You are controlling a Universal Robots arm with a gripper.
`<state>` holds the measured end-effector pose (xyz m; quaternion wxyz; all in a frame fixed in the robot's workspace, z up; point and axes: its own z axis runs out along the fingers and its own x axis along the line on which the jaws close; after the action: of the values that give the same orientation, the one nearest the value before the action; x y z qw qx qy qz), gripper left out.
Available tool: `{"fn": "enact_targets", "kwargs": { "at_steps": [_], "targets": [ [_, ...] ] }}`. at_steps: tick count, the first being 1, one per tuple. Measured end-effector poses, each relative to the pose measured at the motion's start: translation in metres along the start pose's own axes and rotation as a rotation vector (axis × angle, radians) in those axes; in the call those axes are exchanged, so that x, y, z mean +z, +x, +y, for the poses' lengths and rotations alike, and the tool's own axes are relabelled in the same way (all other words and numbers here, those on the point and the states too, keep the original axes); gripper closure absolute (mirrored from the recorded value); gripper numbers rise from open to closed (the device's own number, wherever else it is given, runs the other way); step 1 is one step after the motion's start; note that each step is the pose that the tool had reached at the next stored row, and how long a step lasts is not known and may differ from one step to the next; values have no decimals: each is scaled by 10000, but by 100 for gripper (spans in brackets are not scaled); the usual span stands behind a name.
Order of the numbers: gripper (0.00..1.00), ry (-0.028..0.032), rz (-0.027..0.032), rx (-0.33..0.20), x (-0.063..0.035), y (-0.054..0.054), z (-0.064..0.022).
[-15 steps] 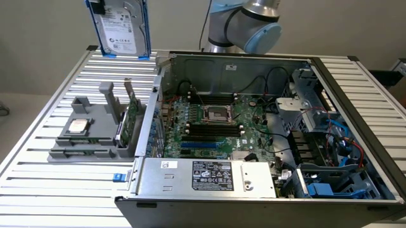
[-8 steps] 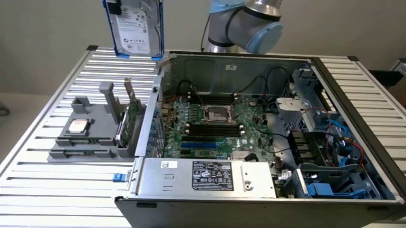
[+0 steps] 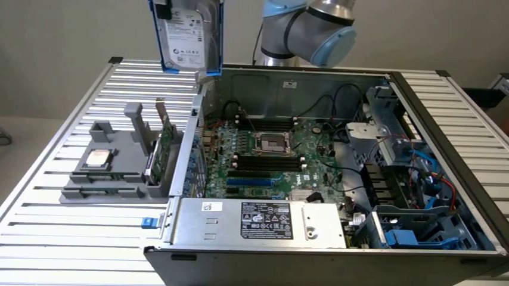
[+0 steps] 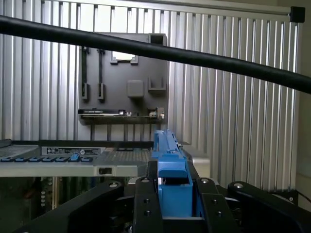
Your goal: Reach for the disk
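Partly open, the hand has its two black fingers pressed on either side of the blue rail of the disk, seen right up close in the wrist view. The disk runs straight out from the grip, edge-on. A black cable sweeps across that view.

Over to the exterior view. Nearest is the front wall of the open computer case. Just behind it a silver box with a black-and-white label lies inside, and a blue bay sits in the near corner on the exterior view's right. Further in lies the green main board, its square socket in the middle with black wires around it.

Beside the case, on the exterior view's left, a grey holder rests on the slatted counter. A small silver chip lies in it, and a card stands upright at its side next to the case wall.

Further back and high up, there it is: the disk is up in the air, upright, white label facing the camera, blue rails down both sides. It hangs above the far corner of the case on the exterior view's left, clear of the counter. Behind the case, the arm stands with its pale blue joint.
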<state>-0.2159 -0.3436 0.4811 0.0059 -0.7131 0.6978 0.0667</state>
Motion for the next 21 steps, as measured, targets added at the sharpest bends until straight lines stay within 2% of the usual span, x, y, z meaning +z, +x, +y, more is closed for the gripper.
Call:
{"fn": "enact_targets", "kwargs": {
  "at_steps": [5, 9, 16, 21],
  "targets": [
    [67, 225, 11, -22, -9, 9, -103],
    [67, 343, 16, -35, -18, 17, -204],
    [67, 467, 20, -51, -38, 36, -411],
    [67, 512, 22, -62, -57, 65, -556]
  ]
}}
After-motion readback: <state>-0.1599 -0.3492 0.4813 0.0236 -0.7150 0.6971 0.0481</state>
